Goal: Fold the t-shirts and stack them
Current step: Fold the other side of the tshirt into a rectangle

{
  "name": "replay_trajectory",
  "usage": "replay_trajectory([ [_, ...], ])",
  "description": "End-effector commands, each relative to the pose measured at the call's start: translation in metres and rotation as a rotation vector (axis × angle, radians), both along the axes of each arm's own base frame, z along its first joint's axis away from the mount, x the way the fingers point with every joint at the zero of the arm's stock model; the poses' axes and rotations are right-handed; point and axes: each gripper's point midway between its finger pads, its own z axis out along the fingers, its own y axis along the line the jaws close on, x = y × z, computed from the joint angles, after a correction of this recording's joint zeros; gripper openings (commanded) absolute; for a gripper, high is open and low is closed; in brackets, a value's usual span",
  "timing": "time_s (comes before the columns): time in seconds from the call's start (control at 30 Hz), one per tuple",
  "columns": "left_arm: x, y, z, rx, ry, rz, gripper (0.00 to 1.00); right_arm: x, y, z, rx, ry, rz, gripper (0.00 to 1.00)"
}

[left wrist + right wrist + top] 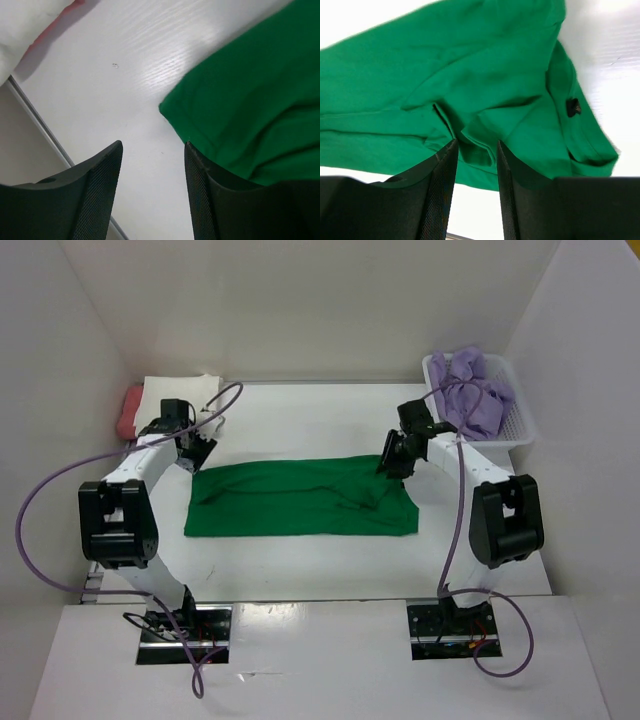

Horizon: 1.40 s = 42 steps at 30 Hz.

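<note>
The bright green t-shirt [300,498] lies folded into a long band across the middle of the table. My left gripper [197,455] is open and empty above its far left corner [250,105]. My right gripper [390,468] is open and empty above the shirt's far right edge, over folds of green cloth [470,85]. The lavender-purple shirt [475,390] is heaped in the white mesh basket [520,425] at the back right. The cream-white shirt [180,390] and the salmon-red shirt [130,410] lie at the back left.
White walls enclose the table on the left, back and right. A purple cable loops out from each arm. The table's left edge [45,135] shows in the left wrist view.
</note>
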Motion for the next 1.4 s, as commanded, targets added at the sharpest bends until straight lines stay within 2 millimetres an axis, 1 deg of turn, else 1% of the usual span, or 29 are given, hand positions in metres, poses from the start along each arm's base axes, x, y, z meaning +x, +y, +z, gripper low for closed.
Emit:
replay_trajectory([
  [0.0,-0.021,-0.026,0.009,-0.033,0.040,-0.142,0.60,-0.008,0.013,-0.015,-0.027,0.040,0.015,0.42],
  [0.07,-0.045,-0.029,-0.011,-0.043,0.131,-0.186,0.60,-0.004,0.020,-0.016,-0.031,0.038,0.021,0.45],
  [0.1,-0.051,-0.033,-0.018,-0.039,0.152,-0.209,0.61,-0.007,0.025,-0.020,-0.035,0.048,0.036,0.45],
  [0.13,-0.059,-0.035,-0.025,-0.036,0.183,-0.230,0.61,-0.002,0.027,-0.020,-0.032,0.039,0.036,0.45],
  [0.17,-0.065,-0.035,-0.031,-0.033,0.203,-0.239,0.61,-0.004,0.030,-0.025,-0.036,0.052,0.045,0.46],
  [0.2,-0.077,-0.036,-0.044,-0.022,0.250,-0.243,0.61,-0.005,0.031,-0.029,-0.031,0.063,0.050,0.46],
  [0.23,-0.082,-0.035,-0.050,-0.016,0.273,-0.239,0.61,-0.003,0.033,-0.028,-0.025,0.057,0.042,0.46],
  [0.27,-0.083,-0.036,-0.053,-0.006,0.273,-0.244,0.61,-0.003,0.033,-0.028,-0.025,0.057,0.042,0.46],
  [0.3,-0.078,-0.033,-0.051,0.010,0.256,-0.238,0.61,-0.004,0.034,-0.028,-0.033,0.054,0.047,0.46],
  [0.37,-0.082,-0.032,-0.060,0.013,0.268,-0.224,0.61,-0.005,0.034,-0.035,-0.039,0.073,0.047,0.46],
  [0.4,-0.078,-0.030,-0.059,0.020,0.249,-0.207,0.61,-0.004,0.032,-0.036,-0.048,0.070,0.042,0.46],
  [0.47,-0.075,-0.027,-0.063,0.033,0.258,-0.178,0.61,-0.009,0.034,-0.045,-0.069,0.097,0.049,0.46],
  [0.5,-0.073,-0.026,-0.063,0.033,0.248,-0.156,0.61,-0.008,0.032,-0.046,-0.077,0.095,0.035,0.44],
  [0.57,-0.067,-0.023,-0.063,0.044,0.239,-0.140,0.59,-0.009,0.033,-0.050,-0.089,0.101,0.040,0.35],
  [0.6,-0.063,-0.022,-0.062,0.047,0.230,-0.124,0.57,-0.009,0.032,-0.053,-0.100,0.107,0.036,0.26],
  [0.67,-0.060,-0.022,-0.060,0.043,0.220,-0.114,0.57,-0.014,0.030,-0.057,-0.107,0.125,0.037,0.16],
  [0.7,-0.059,-0.022,-0.056,0.043,0.208,-0.114,0.56,-0.014,0.028,-0.057,-0.114,0.123,0.033,0.07],
  [0.73,-0.058,-0.022,-0.053,0.044,0.199,-0.113,0.56,-0.019,0.026,-0.060,-0.118,0.145,0.025,0.02],
  [0.77,-0.058,-0.022,-0.053,0.044,0.199,-0.113,0.56,-0.019,0.025,-0.061,-0.126,0.142,0.021,0.00],
  [0.8,-0.054,-0.023,-0.046,0.045,0.178,-0.113,0.56,-0.020,0.024,-0.057,-0.125,0.139,0.021,0.00],
  [0.87,-0.053,-0.024,-0.044,0.036,0.168,-0.118,0.56,-0.027,0.022,-0.055,-0.125,0.148,0.013,0.00],
  [0.9,-0.049,-0.024,-0.038,0.037,0.149,-0.117,0.56,-0.028,0.021,-0.049,-0.119,0.134,0.013,0.00],
  [0.93,-0.052,-0.026,-0.039,0.027,0.159,-0.123,0.56,-0.030,0.021,-0.046,-0.118,0.131,0.013,0.00],
  [0.97,-0.053,-0.026,-0.035,0.027,0.155,-0.123,0.62,-0.032,0.020,-0.044,-0.117,0.128,0.013,0.00],
  [1.03,-0.046,-0.031,-0.026,0.007,0.123,-0.134,0.63,-0.033,0.020,-0.038,-0.114,0.120,0.012,0.00],
  [1.1,-0.049,-0.035,-0.027,-0.018,0.130,-0.137,0.65,-0.037,0.020,-0.041,-0.107,0.133,0.018,0.00],
  [1.23,-0.044,-0.035,-0.029,-0.017,0.121,-0.137,0.65,-0.038,0.022,-0.040,-0.098,0.137,0.022,0.00],
  [1.33,-0.047,-0.032,-0.043,0.000,0.165,-0.138,0.59,-0.036,0.023,-0.040,-0.095,0.128,0.022,0.00],
  [1.37,-0.051,-0.034,-0.048,0.004,0.193,-0.157,0.57,-0.036,0.023,-0.040,-0.095,0.128,0.022,0.00],
])
